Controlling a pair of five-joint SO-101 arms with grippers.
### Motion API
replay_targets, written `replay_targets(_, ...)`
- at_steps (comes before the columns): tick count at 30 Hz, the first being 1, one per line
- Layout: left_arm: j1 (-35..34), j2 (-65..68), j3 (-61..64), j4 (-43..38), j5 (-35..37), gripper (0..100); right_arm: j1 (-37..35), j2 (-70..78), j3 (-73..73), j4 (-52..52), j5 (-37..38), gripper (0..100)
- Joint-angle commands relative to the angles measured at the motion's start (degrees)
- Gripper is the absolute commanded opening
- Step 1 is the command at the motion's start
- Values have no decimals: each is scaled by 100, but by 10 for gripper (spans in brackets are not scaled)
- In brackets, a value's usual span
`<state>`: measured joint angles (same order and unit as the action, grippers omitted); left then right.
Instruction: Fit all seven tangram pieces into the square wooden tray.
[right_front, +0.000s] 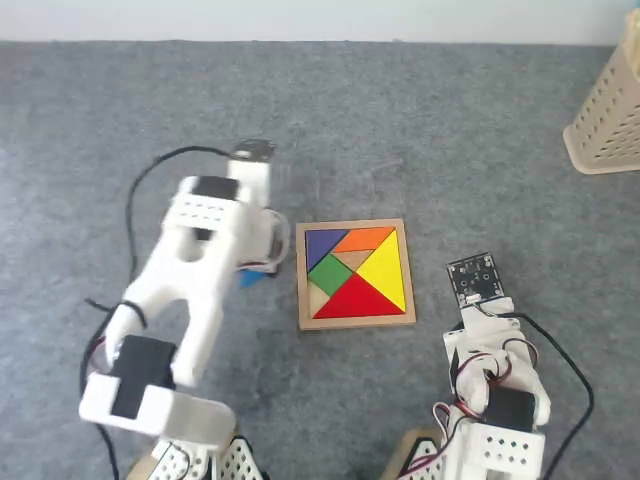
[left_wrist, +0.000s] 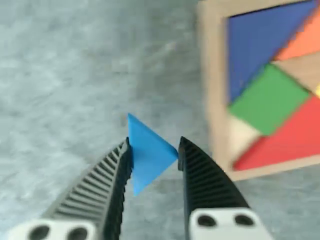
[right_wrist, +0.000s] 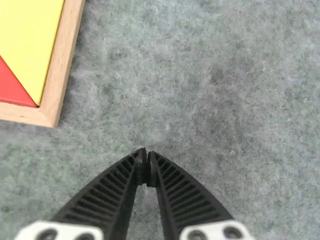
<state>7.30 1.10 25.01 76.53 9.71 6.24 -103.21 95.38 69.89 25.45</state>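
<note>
- The square wooden tray (right_front: 355, 321) lies flat on the grey carpet (right_front: 450, 130)
- Inside the tray are a dark blue triangle (right_front: 318, 245), an orange piece (right_front: 362, 238), a green square (right_front: 329, 273), a yellow triangle (right_front: 385, 268) and a red triangle (right_front: 358, 298)
- Two tan patches show in the tray between these pieces; I cannot tell whether they are pieces or bare floor
- The left gripper (left_wrist: 154, 145) pinches a light blue triangle (left_wrist: 145, 162) between its fingers, outside the tray, near the rim (left_wrist: 212, 75) on the dark blue triangle's side
- The right gripper (right_wrist: 146, 152) has its fingers pressed together on nothing, over carpet near the tray corner (right_wrist: 52, 117) by the red and yellow triangles
- A beige perforated basket (right_front: 605, 110) stands well apart from the tray
</note>
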Motion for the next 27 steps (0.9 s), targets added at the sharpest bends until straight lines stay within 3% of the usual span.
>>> replay_targets(1,571,-44,-233,-123,466,58,-13,57,114,31,62,8)
replay_targets(7,879,-35,-198,-431,1398,58,-13,57,114,31,62,8)
replay_targets(27,1442,-35,207,-862,2277,59,-22,57,114,31,62,8)
